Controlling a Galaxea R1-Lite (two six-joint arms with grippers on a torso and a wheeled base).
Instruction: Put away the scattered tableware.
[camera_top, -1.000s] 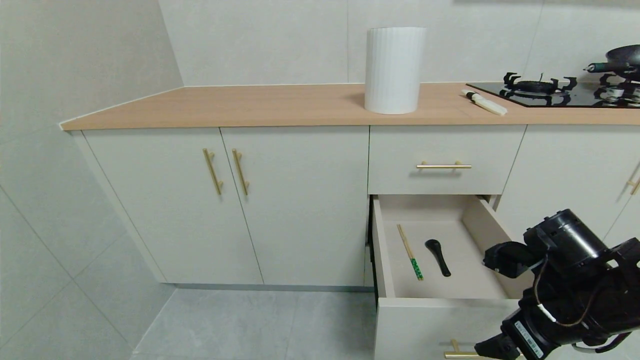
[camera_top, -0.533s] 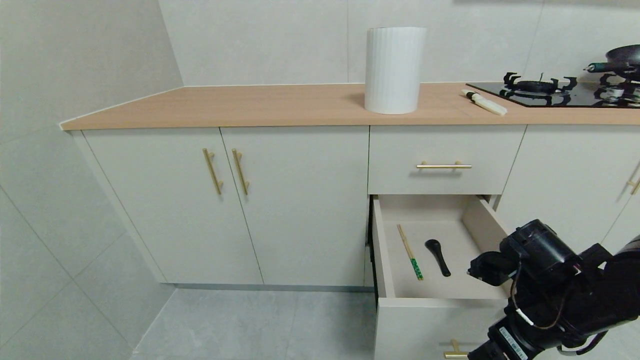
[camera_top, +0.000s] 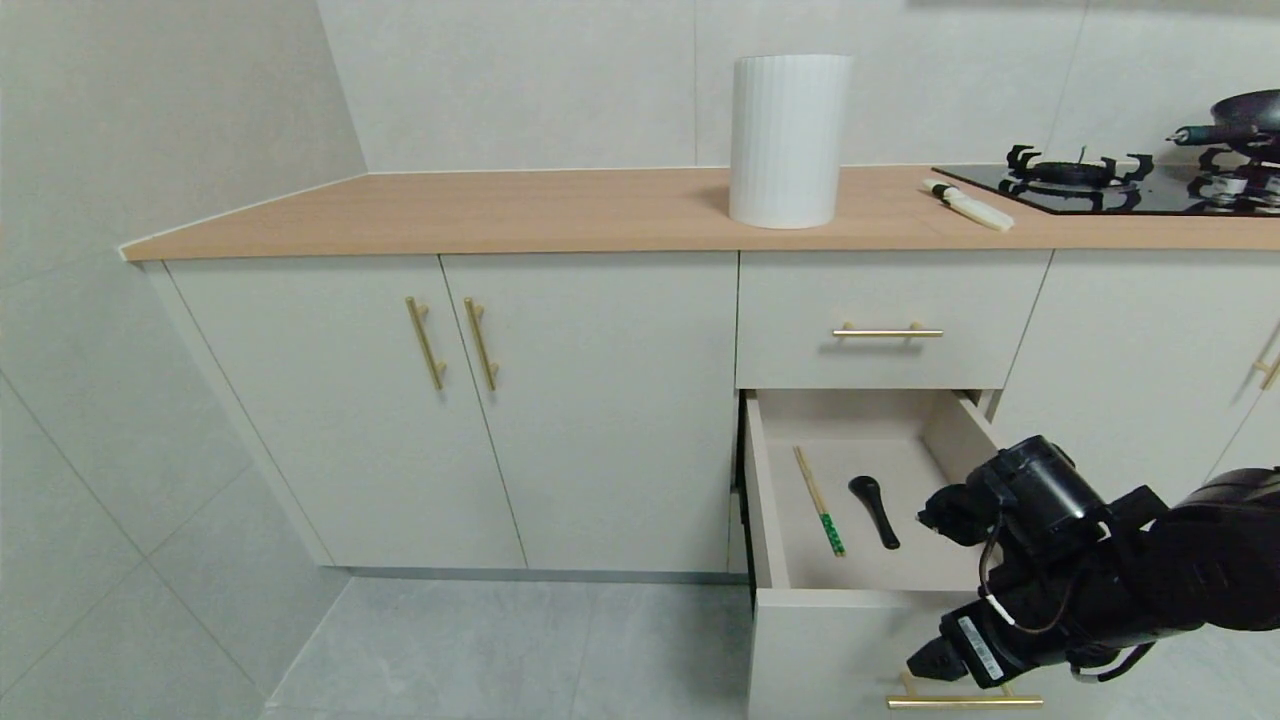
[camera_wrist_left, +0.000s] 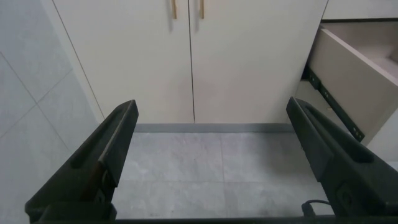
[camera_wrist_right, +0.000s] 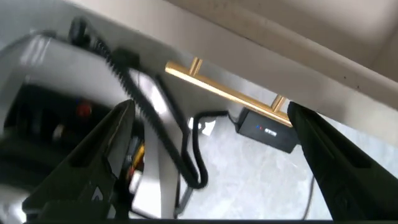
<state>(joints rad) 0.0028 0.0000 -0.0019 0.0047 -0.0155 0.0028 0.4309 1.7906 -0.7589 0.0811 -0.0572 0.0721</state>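
The right gripper (camera_top: 922, 664), fingers spread, has been brought down to the brass bar handle (camera_top: 965, 702) of the pulled-out matte drawer (camera_top: 765, 500); contact cannot quite be made out. Closing is probably due. Slim wooden green-tipped chopsticks (camera_top: 820, 503) and a glossy black spoon (camera_top: 875, 512) are laid inside. The left gripper (camera_wrist_left: 211, 109) is held splayed, empty

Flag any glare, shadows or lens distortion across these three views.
Head view: soft, even light; upper drawer handle throws a faint shadow on its front; hob glass shows pale reflections; cabinet doors lean outward, wide-angle. Left wrist view: flat light, no glare on the floor. Right wrist view: lower drawer handle glints.
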